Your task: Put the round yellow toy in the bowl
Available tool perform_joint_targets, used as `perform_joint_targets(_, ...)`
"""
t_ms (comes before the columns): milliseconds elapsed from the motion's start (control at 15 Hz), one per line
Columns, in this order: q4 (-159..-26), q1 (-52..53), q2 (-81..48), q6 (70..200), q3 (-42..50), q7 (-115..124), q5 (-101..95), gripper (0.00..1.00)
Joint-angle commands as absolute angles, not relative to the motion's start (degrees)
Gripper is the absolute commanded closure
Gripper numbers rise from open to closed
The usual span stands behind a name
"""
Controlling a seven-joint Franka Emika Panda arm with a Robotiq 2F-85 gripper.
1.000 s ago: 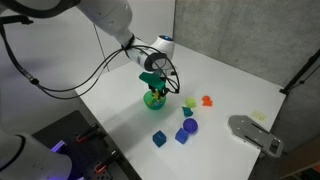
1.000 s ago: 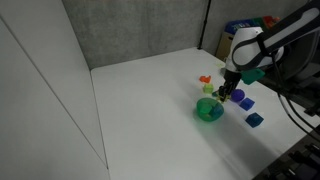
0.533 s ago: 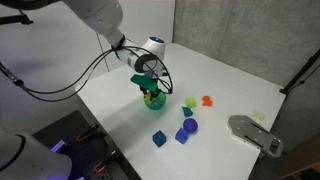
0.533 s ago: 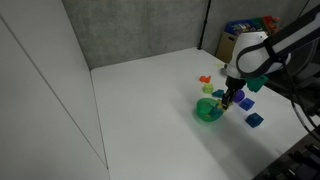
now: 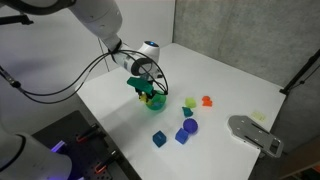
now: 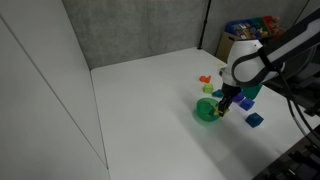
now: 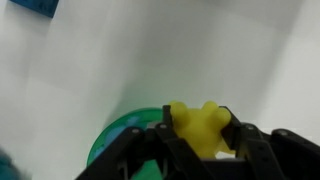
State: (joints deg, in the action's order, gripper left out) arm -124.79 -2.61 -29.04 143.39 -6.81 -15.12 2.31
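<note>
My gripper (image 7: 201,122) is opening around the round yellow toy (image 7: 198,133), which fills the gap between the black fingers in the wrist view. The green bowl (image 7: 112,142) lies just below and to the left of the toy there. In both exterior views the gripper (image 5: 147,90) (image 6: 223,102) hangs right above the bowl (image 5: 155,104) (image 6: 208,112) and partly hides it. The toy can be made out in the exterior views.
A yellow-green toy (image 5: 189,102) and an orange toy (image 5: 207,100) lie beyond the bowl. A blue cube (image 5: 159,139) and purple-blue toys (image 5: 186,131) lie nearer the table's front. A grey device (image 5: 254,135) sits at the table's edge. Cables hang from the arm.
The gripper has moved sideways with the yellow toy in it and now sits more over the bowl's near rim. The bowl and the other toys have not moved.
</note>
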Motion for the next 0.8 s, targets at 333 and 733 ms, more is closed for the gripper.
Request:
perform_joint_targets(333,-121.96,-3.67,-27.95,142.88,-6.59,-17.08,2.50,0.00)
perform_joint_targets(733,-119.53,-4.54,-22.18,133.68,-4.84,-16.13,2.03,0.00)
